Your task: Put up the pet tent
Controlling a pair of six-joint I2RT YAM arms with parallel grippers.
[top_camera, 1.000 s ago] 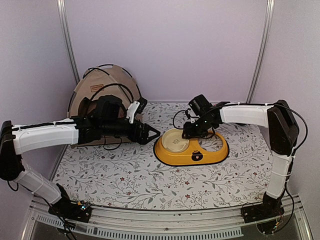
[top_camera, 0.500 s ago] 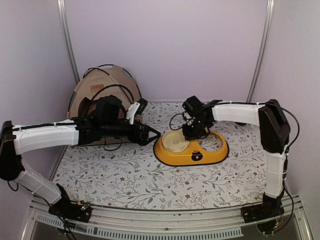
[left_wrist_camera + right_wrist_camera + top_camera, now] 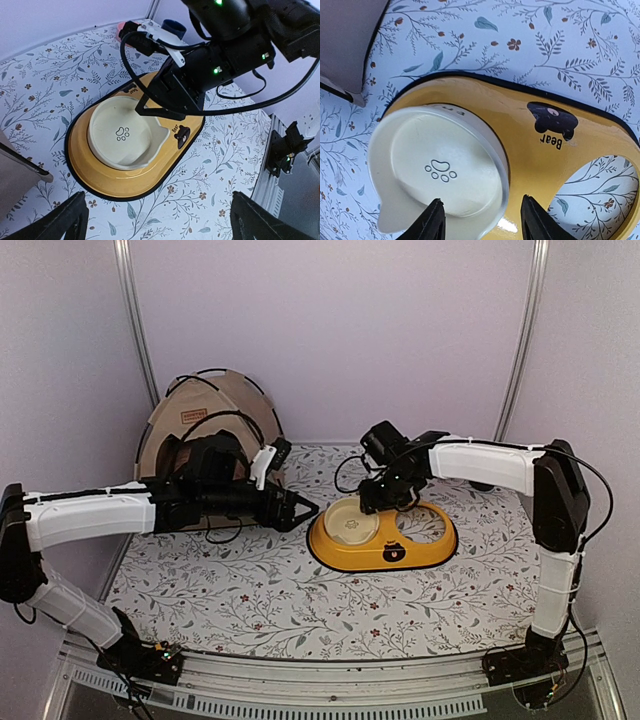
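The desk [image 3: 300,610], covered in a leafy print, fills the room's floor of action. At its far left corner stands the pet tent [image 3: 215,405], a tan dome that looks flattened, its broad face turned toward us and its base reaching forward from the back edge; black poles arc around it.

The left arm [image 3: 100,515] reaches across in front of the tent, so it is plainly the nearer one. Its left gripper [image 3: 303,508] points right, away from the tent, fingers spread wide on nothing. The tent lies behind and to the left of it. To take hold, I'd judge, it must draw back and turn toward that corner.

The yellow feeder tray [image 3: 420,550] lies mid-desk, close to the tent. Over its left end hangs the right gripper [image 3: 484,220], fingers apart above the rim of the cream bowl [image 3: 440,175], with nothing visibly clamped.
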